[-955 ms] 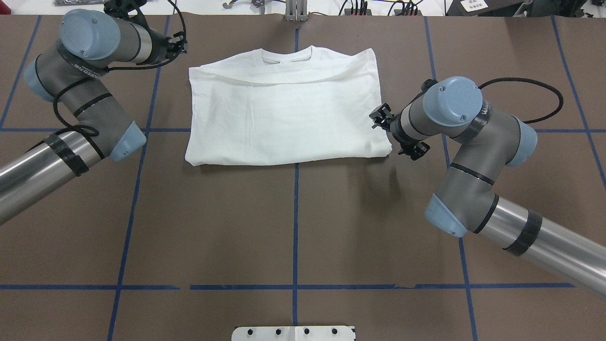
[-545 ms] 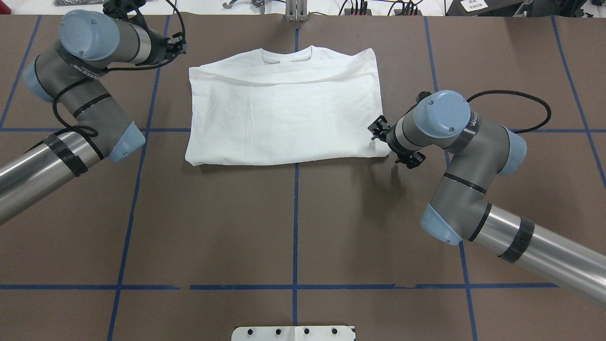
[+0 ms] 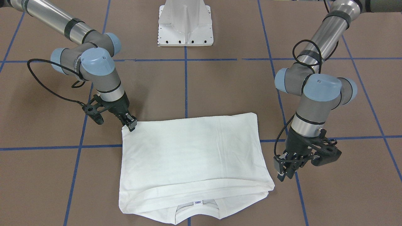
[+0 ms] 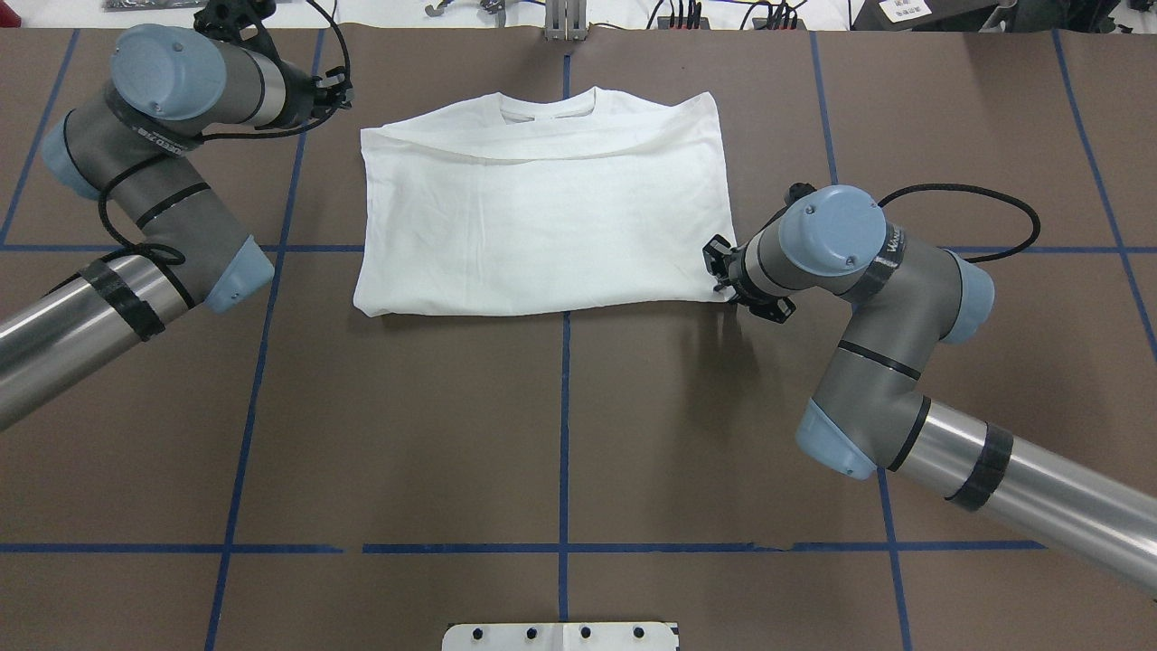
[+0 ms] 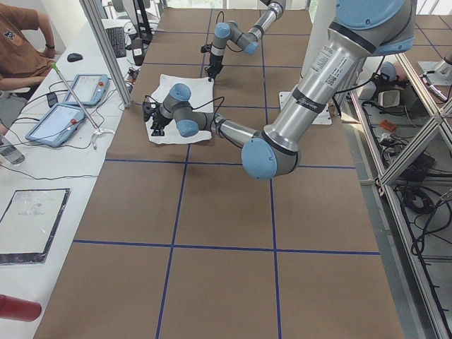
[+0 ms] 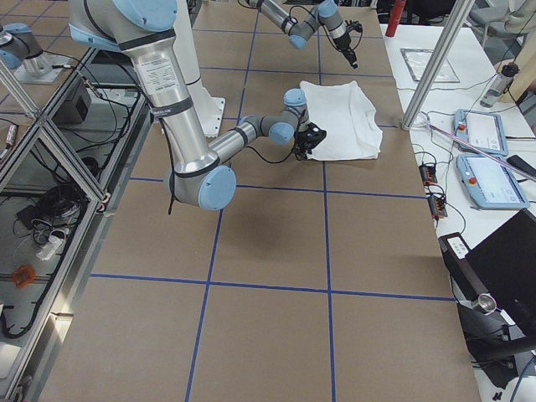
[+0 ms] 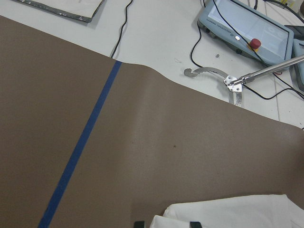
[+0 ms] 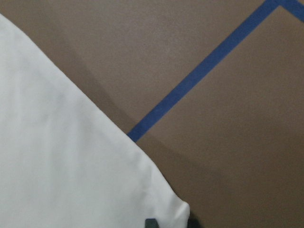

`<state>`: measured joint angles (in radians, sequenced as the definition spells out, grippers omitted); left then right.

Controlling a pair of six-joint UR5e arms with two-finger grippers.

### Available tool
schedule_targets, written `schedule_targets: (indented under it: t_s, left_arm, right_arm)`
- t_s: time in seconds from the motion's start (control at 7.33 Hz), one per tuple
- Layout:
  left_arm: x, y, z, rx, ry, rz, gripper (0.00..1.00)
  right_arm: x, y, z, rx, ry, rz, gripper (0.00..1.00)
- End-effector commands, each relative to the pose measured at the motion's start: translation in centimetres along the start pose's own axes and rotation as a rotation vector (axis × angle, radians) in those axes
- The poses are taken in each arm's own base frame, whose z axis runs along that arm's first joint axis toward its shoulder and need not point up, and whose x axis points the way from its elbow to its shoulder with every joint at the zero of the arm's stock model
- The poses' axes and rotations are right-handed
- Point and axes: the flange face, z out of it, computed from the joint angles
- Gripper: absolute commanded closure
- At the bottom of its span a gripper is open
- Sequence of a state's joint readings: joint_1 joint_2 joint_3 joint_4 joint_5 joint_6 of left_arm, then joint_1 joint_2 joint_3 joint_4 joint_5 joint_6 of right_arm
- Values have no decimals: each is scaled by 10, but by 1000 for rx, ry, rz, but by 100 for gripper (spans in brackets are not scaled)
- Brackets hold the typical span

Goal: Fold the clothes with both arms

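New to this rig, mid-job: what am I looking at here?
The robot's left arm and right arm, each ending in a two-finger gripper, work at a brown table. One camera looks down from behind the robot, one faces it, two watch from the table's ends, one rides each wrist. A white T-shirt, partly folded, lies flat, collar away from the robot. The right gripper straddles its near corner; whether it has clamped is unclear. The left gripper, open, hangs beside a far corner, holding nothing.

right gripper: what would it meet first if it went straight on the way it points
Likely the T-shirt corner right under the right gripper, then the table; depth is unclear.
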<state>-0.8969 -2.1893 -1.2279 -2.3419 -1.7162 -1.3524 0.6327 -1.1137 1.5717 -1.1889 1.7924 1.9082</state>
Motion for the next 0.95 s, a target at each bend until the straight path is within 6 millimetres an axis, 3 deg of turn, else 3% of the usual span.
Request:
schedule_targets:
  t_s: [0.0, 0.14, 0.41, 0.55, 0.68, 0.82]
  left_arm:
    - [-2, 1, 1, -2, -3, -2, 58]
    - [3, 0, -1, -2, 6, -1, 58]
    - [27, 8, -25, -13, 71, 10, 58]
    - [38, 20, -36, -98, 110, -4, 58]
    - [50, 30, -55, -184, 154, -67, 58]
    - [55, 41, -88, -254, 207, -130, 58]
  right_arm:
    - [-8, 8, -32, -26, -56, -12, 100]
    - [15, 12, -68, -63, -83, -19, 100]
    - [105, 26, -145, -212, -66, -44, 100]
    - [138, 35, -169, -320, -12, -12, 100]
    - [160, 59, -177, -453, 74, 8, 100]
    - [174, 93, -178, -596, 168, -1, 100]
